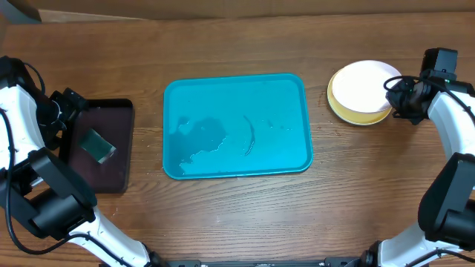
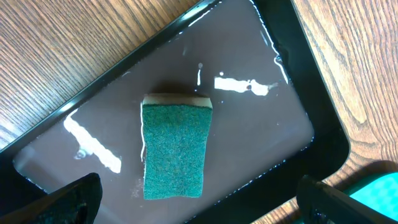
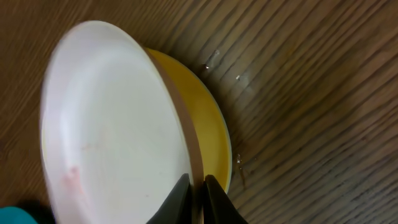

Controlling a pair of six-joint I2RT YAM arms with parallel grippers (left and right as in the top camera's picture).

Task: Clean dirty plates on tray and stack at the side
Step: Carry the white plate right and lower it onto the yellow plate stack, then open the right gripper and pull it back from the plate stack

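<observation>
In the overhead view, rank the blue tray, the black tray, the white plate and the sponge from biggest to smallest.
1. blue tray
2. black tray
3. white plate
4. sponge
All but the held-up white plate sit near table level, so nearness to the camera hardly skews this order.

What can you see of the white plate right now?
The white plate is round, shallow, smooth and plastic-looking. It is held tilted, right way up, above a yellow-green plate, offset so a yellow crescent shows, on the wooden table to one side of the turquoise tray. Its inside looks clean bar a faint pinkish mark seen from the right wrist. The right gripper has its fingers closed on either side of the rim.
</observation>
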